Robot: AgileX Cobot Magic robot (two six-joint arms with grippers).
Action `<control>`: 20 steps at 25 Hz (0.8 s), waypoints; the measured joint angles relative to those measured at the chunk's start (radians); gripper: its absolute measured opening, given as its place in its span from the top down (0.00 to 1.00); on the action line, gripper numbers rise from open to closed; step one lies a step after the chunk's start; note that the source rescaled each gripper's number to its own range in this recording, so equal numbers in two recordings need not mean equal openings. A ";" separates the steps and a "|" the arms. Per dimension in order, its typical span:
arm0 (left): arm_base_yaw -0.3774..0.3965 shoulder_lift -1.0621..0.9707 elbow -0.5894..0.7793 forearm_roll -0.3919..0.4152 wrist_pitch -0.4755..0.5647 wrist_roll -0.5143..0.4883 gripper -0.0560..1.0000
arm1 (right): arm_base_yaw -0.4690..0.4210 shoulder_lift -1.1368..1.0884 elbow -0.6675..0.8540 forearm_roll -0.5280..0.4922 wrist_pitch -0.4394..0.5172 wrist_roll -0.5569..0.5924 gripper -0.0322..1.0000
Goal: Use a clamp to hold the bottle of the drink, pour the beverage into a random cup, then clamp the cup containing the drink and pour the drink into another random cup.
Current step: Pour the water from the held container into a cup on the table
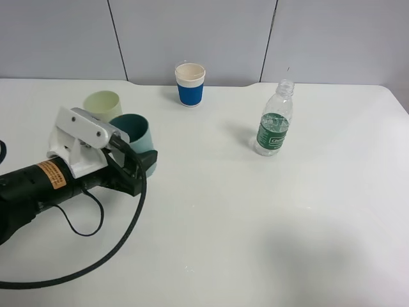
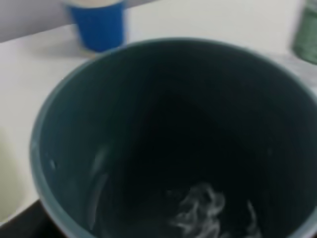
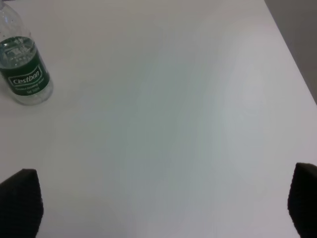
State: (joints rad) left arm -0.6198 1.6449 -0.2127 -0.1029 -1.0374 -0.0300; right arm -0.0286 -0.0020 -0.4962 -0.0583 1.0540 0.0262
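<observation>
Teal cup (image 1: 131,128): light, thin slick plastic, squashable, little water (image 2: 198,208) inside; grip mid-wall, gently. Left gripper (image 1: 140,163) clenched on teal cup. Right gripper (image 3: 158,203) released, empty.

Paper cup (image 1: 190,84): blue ribbed sleeve, white rim, pale inside. It stands upright near the far edge of the table. Its contents cannot be told.
Paper cup, left wrist view: its blue part and a strip of the pale part above it show, and it is blurred.
Table (image 1: 268,243): white and matte. Its far edge has a shallow recess in the middle, and the paper cup stands just in front of that recess.
Wall (image 1: 192,32): grey panels behind the table, divided by two thin dark seams.
</observation>
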 joint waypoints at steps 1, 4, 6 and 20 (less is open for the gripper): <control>0.000 -0.016 0.007 -0.053 0.006 0.000 0.93 | 0.000 0.000 0.000 0.000 0.000 0.000 0.01; 0.000 -0.056 0.009 -0.208 0.023 0.014 0.93 | 0.000 0.000 0.000 0.000 0.000 0.000 0.01; 0.000 -0.078 0.009 -0.305 0.023 0.037 0.93 | 0.000 0.000 0.000 0.000 0.000 0.000 0.01; 0.021 -0.107 0.009 -0.599 -0.029 0.196 0.93 | 0.000 0.000 0.000 0.000 0.000 0.000 0.01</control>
State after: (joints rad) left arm -0.5992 1.5378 -0.2034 -0.7019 -1.0668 0.1658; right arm -0.0286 -0.0020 -0.4962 -0.0583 1.0540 0.0262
